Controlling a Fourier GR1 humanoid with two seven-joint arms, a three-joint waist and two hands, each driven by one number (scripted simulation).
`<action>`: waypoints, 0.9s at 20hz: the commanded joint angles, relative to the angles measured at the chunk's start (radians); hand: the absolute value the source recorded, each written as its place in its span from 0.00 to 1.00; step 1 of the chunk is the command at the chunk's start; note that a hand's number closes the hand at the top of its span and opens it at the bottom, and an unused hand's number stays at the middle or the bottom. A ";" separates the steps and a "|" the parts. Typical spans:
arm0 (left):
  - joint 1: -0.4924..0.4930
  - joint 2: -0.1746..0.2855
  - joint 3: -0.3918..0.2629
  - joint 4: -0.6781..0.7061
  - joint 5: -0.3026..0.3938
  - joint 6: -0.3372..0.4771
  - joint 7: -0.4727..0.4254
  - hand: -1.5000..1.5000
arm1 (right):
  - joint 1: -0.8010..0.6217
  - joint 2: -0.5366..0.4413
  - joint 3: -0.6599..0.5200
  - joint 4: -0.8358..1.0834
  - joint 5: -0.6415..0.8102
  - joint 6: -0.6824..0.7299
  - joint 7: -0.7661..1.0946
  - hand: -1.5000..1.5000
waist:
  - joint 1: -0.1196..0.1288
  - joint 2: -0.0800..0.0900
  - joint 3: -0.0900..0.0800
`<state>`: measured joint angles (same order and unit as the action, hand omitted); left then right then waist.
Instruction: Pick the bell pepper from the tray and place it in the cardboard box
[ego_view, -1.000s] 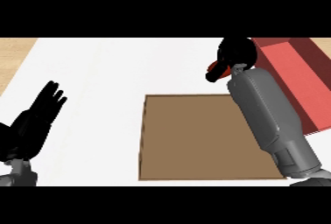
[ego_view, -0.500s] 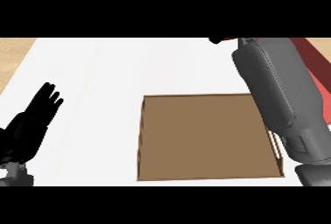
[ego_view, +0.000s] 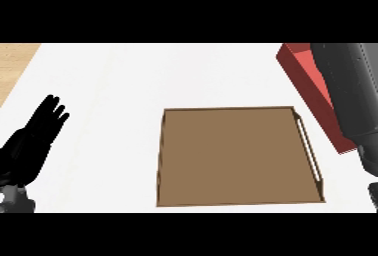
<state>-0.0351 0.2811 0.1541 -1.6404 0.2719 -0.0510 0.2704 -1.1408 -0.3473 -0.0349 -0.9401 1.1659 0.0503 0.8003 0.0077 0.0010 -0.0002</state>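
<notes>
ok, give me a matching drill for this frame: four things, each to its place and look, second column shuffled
1. cardboard box
2. tray
3. left hand
4. right forearm

A. lower left of the view, black, fingers straight and up
B. middle of the view, brown
C. along the right edge, grey, lying over the cardboard box
D. upper right, red, partly hidden

Pairs: 1-D, 2-B, 3-A, 4-C

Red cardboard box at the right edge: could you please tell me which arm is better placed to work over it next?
Right, probably: the grey right forearm lies over the red rectangular cardboard box, whereas the open left robot hand rests far left, beyond the brown tray.
</notes>
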 joint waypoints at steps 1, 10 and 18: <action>0.057 -0.026 -0.026 -0.059 -0.023 -0.005 -0.022 0.50 | 0.033 -0.076 -0.026 0.045 0.006 -0.002 -0.065 1.00 | 0.004 0.000 0.000; -0.041 -0.027 -0.010 -0.003 -0.033 0.016 0.020 0.50 | 0.094 -0.167 -0.104 0.196 -0.040 -0.137 -0.300 1.00 | 0.004 0.004 0.001; -0.027 -0.018 0.027 0.008 -0.011 -0.016 0.005 0.50 | 0.128 -0.133 -0.173 0.373 -0.078 -0.305 -0.400 1.00 | 0.013 0.006 0.001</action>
<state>-0.0529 0.2530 0.1561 -1.6407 0.2499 -0.0611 0.2728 -1.0516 -0.5010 -0.1761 -0.6285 1.1140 -0.1695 0.4578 0.0198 0.0066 0.0003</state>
